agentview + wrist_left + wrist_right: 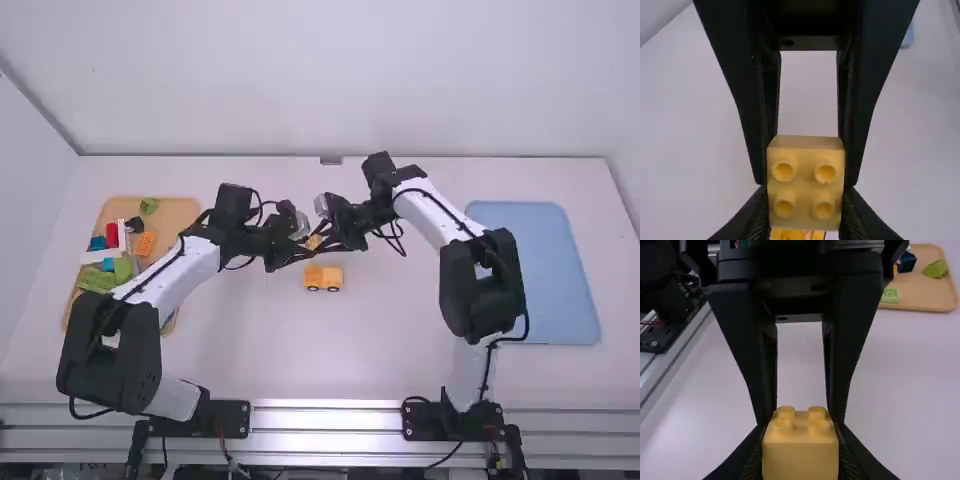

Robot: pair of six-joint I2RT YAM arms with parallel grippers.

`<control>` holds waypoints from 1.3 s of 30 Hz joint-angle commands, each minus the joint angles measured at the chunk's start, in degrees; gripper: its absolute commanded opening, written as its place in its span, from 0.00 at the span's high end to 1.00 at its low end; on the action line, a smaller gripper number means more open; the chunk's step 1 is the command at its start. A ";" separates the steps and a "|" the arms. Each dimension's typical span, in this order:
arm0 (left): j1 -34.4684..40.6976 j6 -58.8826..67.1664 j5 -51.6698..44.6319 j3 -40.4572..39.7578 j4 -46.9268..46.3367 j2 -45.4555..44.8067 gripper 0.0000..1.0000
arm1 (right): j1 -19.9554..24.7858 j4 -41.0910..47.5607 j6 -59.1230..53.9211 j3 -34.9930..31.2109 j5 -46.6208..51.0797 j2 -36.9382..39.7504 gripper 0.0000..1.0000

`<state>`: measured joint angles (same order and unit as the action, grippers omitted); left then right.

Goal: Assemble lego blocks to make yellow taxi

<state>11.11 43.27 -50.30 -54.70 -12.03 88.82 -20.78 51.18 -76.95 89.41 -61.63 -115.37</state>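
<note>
Gripping one yellow block are the left gripper and right gripper.

The wheeled block lies between left tray and right mat.

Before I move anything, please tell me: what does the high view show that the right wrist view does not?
High view: the blue tray and the wheeled yellow base.
Right wrist view: the four studs on top of the held yellow block.
Both: this block between left gripper and right gripper, and the wooden tray with green blocks.
</note>
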 commanded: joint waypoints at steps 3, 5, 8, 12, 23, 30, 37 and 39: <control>0.15 0.07 0.74 0.02 -0.15 0.35 0.84 | -0.22 -0.15 -0.02 1.40 -1.53 -0.35 0.02; 0.15 0.09 2.05 0.00 -0.50 0.35 0.85 | -0.11 -0.11 0.04 1.44 -1.53 -0.35 0.02; 0.15 1.60 6.21 0.00 -2.67 0.35 0.84 | 0.94 -0.09 3.15 2.56 -1.11 -0.35 0.01; 0.13 8.31 10.97 -0.07 -7.98 0.35 0.84 | 3.02 -2.64 10.82 4.09 1.20 -0.24 0.02; 0.13 15.72 25.94 -0.04 -14.58 0.35 0.92 | 4.81 -22.82 50.53 1.95 30.84 1.95 0.02; 0.11 16.48 27.26 -0.02 -12.48 3.32 0.94 | 2.40 -30.40 59.19 -5.27 40.44 5.88 0.02; 0.13 21.16 27.12 -2.45 -15.02 9.66 0.98 | 0.76 -41.00 65.68 -16.59 49.48 14.19 0.02; 0.13 21.14 27.45 -3.43 -14.69 11.28 0.98 | 0.28 -47.25 66.93 -22.58 51.10 18.05 0.02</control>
<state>11.11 62.65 -22.74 -55.75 -26.76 99.29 -20.43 5.54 -13.74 70.54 -14.76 -101.69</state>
